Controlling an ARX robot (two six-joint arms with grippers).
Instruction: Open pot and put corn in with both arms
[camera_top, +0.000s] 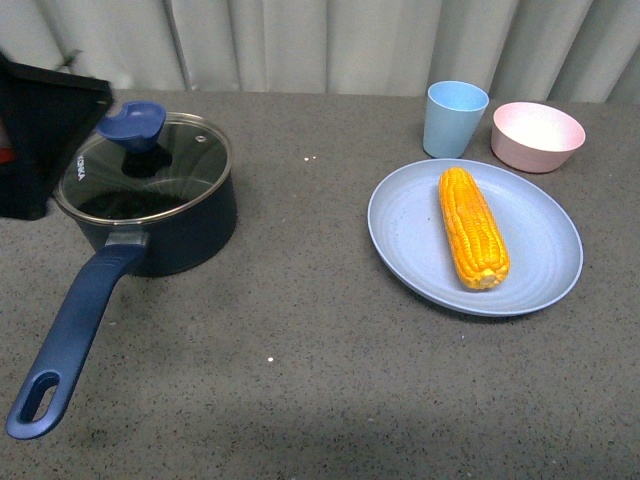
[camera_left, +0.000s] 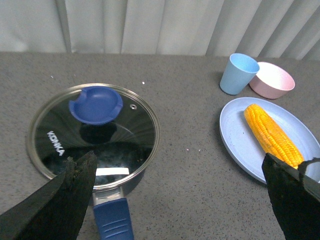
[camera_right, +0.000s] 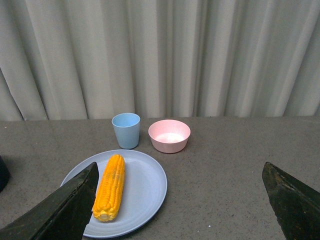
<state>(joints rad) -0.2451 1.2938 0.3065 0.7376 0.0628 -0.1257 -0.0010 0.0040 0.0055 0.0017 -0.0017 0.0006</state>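
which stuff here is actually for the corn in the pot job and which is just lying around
For the job: pot with glass lid on; corn; left pincer and right pincer, both open.
Just lying about: light blue cup; pink bowl; blue plate, only carrying the corn.

The black left arm (camera_top: 45, 140) shows at the left edge of the front view as a dark, wedge-shaped housing, held raised. Its black left gripper (camera_left: 175, 165) points downward at a slant, its two tapered fingers (camera_left: 60, 200) spread wide and gripping nothing. The black right gripper (camera_right: 180, 170), seen only from its own wrist camera, faces forward, its fingers (camera_right: 65, 205) equally far apart and empty.
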